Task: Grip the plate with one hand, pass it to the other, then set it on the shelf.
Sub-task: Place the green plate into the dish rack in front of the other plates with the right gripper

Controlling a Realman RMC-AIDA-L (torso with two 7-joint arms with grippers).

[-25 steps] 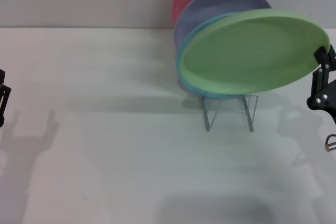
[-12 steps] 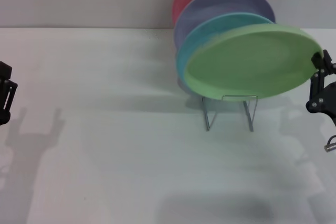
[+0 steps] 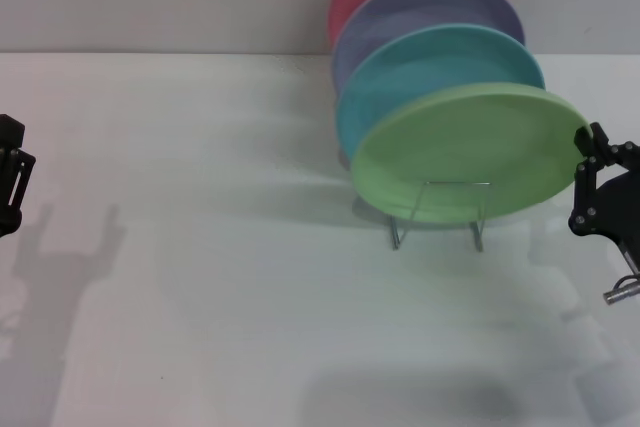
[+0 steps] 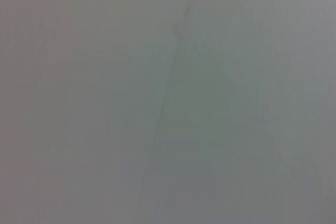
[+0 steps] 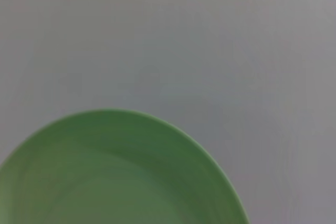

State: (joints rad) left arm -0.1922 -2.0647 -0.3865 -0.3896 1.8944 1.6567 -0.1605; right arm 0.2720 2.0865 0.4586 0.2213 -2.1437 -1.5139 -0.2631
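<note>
1. Head view: bright, even light; soft grey shadows fall on the white table [image 3: 250, 277].
2. Left wrist view: dim, flat grey, featureless apart from one thin faint line.
3. Right wrist view: the green plate [image 5: 115, 177] is soft, out of focus.

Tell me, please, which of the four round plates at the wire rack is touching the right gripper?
The light green plate, frontmost in the row; the right gripper meets its edge. The turquoise, lavender and pink plates stand behind it, untouched.

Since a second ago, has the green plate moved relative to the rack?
Yes. The green plate, held at its edge by the right pincer, has come down toward the wire rack, uncovering more of the turquoise plate behind it.
</note>
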